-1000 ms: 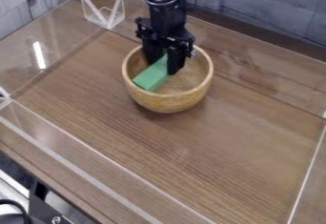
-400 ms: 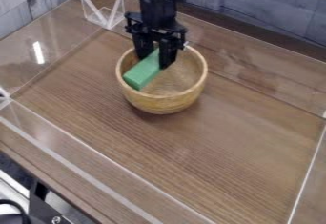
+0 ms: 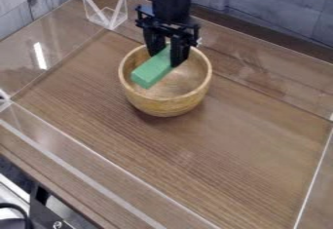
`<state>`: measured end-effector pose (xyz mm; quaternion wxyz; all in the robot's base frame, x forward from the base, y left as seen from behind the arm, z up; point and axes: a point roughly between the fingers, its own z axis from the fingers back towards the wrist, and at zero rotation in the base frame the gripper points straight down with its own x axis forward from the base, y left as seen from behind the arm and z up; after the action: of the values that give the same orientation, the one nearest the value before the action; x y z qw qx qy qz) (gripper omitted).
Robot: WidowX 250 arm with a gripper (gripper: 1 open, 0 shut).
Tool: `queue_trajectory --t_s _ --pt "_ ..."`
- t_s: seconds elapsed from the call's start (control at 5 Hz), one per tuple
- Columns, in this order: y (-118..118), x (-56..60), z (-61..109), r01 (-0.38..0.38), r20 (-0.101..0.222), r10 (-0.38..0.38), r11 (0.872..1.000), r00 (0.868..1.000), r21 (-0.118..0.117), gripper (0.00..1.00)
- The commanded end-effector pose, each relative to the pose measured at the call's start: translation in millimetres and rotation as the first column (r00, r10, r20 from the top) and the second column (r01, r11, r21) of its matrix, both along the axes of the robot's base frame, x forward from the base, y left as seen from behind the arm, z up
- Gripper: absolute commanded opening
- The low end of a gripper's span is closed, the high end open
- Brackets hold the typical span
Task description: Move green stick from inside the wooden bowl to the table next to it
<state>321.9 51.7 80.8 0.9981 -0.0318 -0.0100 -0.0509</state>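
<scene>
The green stick (image 3: 152,71) hangs tilted over the wooden bowl (image 3: 166,98), its upper end pinched between the black fingers of my gripper (image 3: 170,54). The gripper points straight down and is shut on the stick. The stick's lower end hangs around the height of the bowl's left rim, above the pale inside. The bowl stands on the dark brown table (image 3: 196,165), a little behind its middle. The arm rises out of the top of the picture.
Clear acrylic walls (image 3: 53,165) run along the table's edges. A small clear bracket (image 3: 104,12) stands at the back left wall. Bare tabletop lies in front of, left and right of the bowl.
The gripper has moved only slightly with the green stick. The bowl has shifted slightly to the left.
</scene>
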Motion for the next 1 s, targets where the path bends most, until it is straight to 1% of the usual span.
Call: queue_trajectory --t_s 0.0,0.2,0.6,0.8 --pt "-1 9.2 15.3 -0.031 0.061 0.030 0.999 0.998 0.011 0.00" --pt "-3 15.0 8.8 -0.063 0.058 0.062 0.998 0.996 0.011 0.00" --pt "-7 12.9 0.7 -0.115 0.053 0.114 0.993 0.992 0.010 0.00" --pt "-4 12.3 -5.3 -0.148 0.050 0.147 0.989 0.988 0.010 0.00"
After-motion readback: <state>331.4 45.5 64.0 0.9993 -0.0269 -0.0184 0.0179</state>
